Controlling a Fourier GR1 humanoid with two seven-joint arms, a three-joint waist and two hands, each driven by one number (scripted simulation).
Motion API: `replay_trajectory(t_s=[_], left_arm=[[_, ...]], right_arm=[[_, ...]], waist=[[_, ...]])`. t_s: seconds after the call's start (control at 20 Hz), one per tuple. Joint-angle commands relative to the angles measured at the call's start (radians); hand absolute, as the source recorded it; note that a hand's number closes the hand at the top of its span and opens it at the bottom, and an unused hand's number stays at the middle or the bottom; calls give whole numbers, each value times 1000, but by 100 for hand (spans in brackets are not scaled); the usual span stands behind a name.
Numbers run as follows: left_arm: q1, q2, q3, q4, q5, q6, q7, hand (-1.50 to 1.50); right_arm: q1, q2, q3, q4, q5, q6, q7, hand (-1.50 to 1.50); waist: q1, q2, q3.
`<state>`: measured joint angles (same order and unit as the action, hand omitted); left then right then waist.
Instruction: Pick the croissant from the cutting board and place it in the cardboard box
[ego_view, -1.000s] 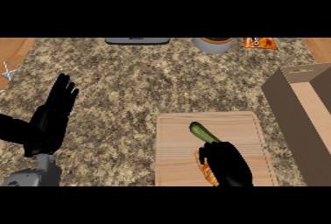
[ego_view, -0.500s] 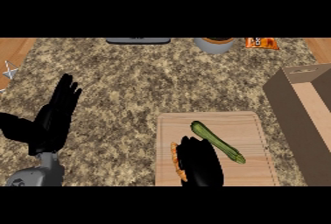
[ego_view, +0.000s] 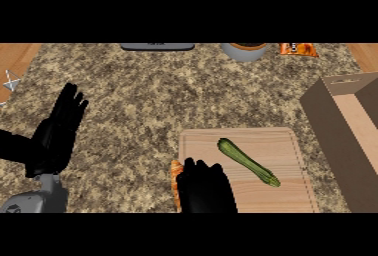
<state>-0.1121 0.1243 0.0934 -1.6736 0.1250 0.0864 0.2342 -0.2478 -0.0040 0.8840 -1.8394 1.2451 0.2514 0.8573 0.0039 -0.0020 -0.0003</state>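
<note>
The croissant (ego_view: 176, 181) shows only as an orange strip at the left edge of the wooden cutting board (ego_view: 277, 145). My right hand (ego_view: 204, 189) lies over the rest of it, fingers curled down, so most of the croissant is hidden. The open cardboard box (ego_view: 353, 131) stands at the right edge of the counter, well to the right of that hand. My left hand (ego_view: 57, 131) rests open over the counter at the left, fingers up.
A green zucchini (ego_view: 247, 161) lies diagonally on the board just right of my right hand. Along the back edge are a dark flat object (ego_view: 157, 46), a grey bowl (ego_view: 246, 50) and an orange packet (ego_view: 298, 49).
My right hand has slid left across the board, and the croissant has moved left with it to the board's left edge. The zucchini is now fully uncovered. The left hand barely moved.
</note>
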Motion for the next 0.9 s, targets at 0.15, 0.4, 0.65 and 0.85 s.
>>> replay_trajectory(t_s=[0.15,0.4,0.65,0.85], left_arm=[[-9,-12,-18,-1,-13,10,17,0],[8,5,17,24,7,-11,-18,0],[20,-3,2,20,2,-20,-34,0],[-10,-23,0,109,-23,-10,-94,0]], right_arm=[[-68,4,-18,-190,67,-120,209,150],[-113,4,-122,-289,173,-58,281,150],[-189,3,-362,-357,112,85,251,150],[-89,-67,-500,-428,44,77,152,150]], waist=[[-7,-2,0],[-13,-2,0],[-8,1,-1],[-18,4,0]])
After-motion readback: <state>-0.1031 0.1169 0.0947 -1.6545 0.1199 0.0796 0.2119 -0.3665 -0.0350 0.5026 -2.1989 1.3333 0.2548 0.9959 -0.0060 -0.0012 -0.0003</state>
